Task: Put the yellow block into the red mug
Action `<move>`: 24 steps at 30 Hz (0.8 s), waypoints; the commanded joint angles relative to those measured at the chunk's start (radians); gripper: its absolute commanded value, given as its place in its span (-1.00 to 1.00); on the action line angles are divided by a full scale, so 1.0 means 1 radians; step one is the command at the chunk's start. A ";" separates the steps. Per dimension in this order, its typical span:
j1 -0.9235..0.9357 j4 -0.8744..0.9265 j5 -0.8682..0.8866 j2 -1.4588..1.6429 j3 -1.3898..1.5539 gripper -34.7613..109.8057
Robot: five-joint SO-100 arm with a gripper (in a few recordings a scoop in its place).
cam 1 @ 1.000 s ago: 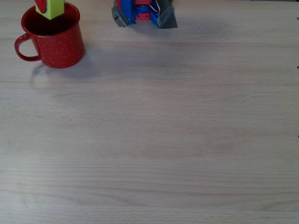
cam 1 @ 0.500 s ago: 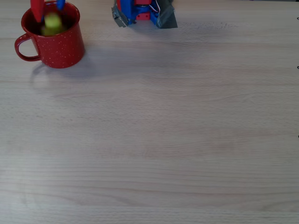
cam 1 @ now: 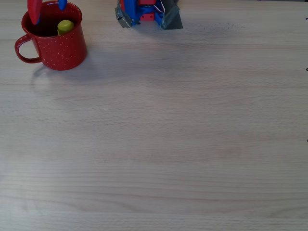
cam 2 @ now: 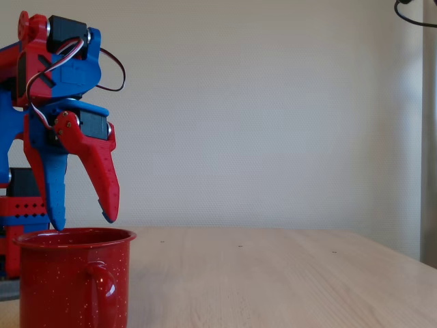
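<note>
Yellow block (cam 1: 65,26) inside red mug (cam 1: 60,50), gripper (cam 2: 83,222) spread above.

My arm is red and blue plastic with black servos, thin looping wires, and a gripper (cam 2: 82,222) with one red finger and one blue.

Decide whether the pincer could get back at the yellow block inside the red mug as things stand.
Probably yes. The pincer hangs open right over the mug, whose mouth is uncovered, and the block lies alone inside. The narrow mug walls may crowd the fingers, though.
</note>
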 commanded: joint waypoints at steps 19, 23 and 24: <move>-0.141 -0.041 0.150 0.006 -0.224 -0.52; -0.232 -0.092 0.242 -0.009 -0.267 -0.52; -0.259 -0.107 0.267 -0.011 -0.276 -0.52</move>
